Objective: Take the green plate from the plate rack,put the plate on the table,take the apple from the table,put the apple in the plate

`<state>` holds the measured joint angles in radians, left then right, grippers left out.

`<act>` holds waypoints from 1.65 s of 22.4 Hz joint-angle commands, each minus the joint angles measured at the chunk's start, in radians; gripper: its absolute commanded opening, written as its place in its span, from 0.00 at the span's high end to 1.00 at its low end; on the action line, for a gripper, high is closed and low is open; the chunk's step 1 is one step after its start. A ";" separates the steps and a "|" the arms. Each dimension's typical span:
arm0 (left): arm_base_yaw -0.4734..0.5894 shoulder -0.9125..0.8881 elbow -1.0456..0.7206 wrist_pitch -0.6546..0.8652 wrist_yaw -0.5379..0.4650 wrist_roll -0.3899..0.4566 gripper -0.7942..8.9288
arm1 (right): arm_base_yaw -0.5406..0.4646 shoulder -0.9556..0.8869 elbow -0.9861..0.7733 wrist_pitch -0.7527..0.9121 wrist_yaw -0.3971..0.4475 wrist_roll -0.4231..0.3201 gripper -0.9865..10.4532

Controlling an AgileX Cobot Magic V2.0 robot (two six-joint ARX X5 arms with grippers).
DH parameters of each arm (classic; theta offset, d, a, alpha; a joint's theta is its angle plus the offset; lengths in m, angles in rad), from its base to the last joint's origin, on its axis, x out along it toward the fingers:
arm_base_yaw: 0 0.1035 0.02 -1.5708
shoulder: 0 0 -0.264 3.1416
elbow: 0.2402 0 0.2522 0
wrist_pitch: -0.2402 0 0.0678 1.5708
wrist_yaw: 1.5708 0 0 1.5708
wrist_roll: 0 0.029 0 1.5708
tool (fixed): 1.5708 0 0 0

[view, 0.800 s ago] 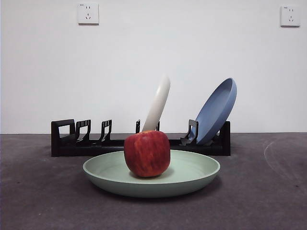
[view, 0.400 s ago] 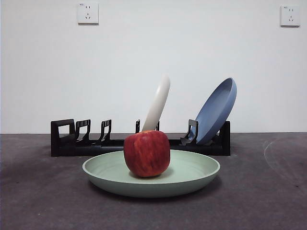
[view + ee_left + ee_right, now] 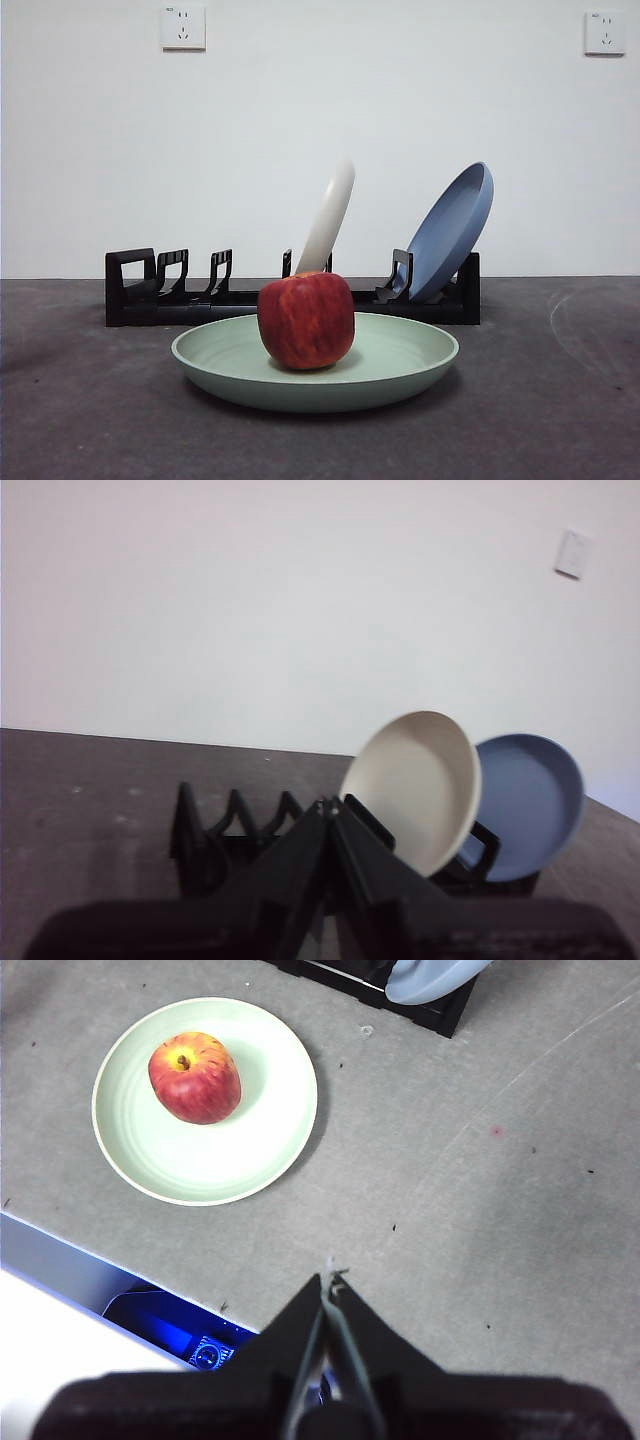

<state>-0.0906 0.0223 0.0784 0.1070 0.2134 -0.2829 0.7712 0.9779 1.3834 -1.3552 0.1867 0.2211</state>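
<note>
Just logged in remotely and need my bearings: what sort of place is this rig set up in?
Probably a lab test bench, not a kitchen: a bare dark grey table, a blank white wall with sockets, and only a plate rack as furnishing.

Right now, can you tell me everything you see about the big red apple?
The round red apple has faint yellow-orange streaks and a brownish stem dimple on top. It sits upright, whole, inside the pale mint green plate, a little off its middle, touching only the plate. Neither gripper is near it.

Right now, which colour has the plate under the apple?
Pale mint green plate, seen best in the right wrist view.
</note>
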 commanded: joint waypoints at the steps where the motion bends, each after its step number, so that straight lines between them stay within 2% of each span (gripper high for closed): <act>1: 0.014 -0.018 -0.035 0.013 0.003 -0.011 0.92 | 0.002 0.002 -0.006 -0.025 0.004 0.007 0.91; 5: 0.024 -0.018 -0.069 -0.026 -0.015 0.008 0.92 | 0.002 0.002 -0.006 -0.025 0.004 0.007 0.91; 14: 0.031 -0.018 -0.069 -0.229 -0.225 0.045 0.92 | 0.002 0.002 -0.006 -0.025 0.004 0.007 0.91; 16: 0.031 -0.018 -0.068 -0.282 -0.227 0.063 0.92 | 0.002 0.002 -0.006 -0.025 0.004 0.007 0.91; 20: 0.033 -0.018 -0.068 -0.276 -0.187 0.121 0.92 | 0.002 0.002 -0.006 -0.025 0.004 0.007 0.91; 37: 0.033 0.015 -0.068 -0.275 -0.187 0.120 0.92 | 0.002 0.002 -0.006 -0.025 0.004 0.007 0.91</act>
<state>-0.0608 0.0372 0.0181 -0.1783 0.0216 -0.1757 0.7712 0.9787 1.3834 -1.3552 0.1871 0.2214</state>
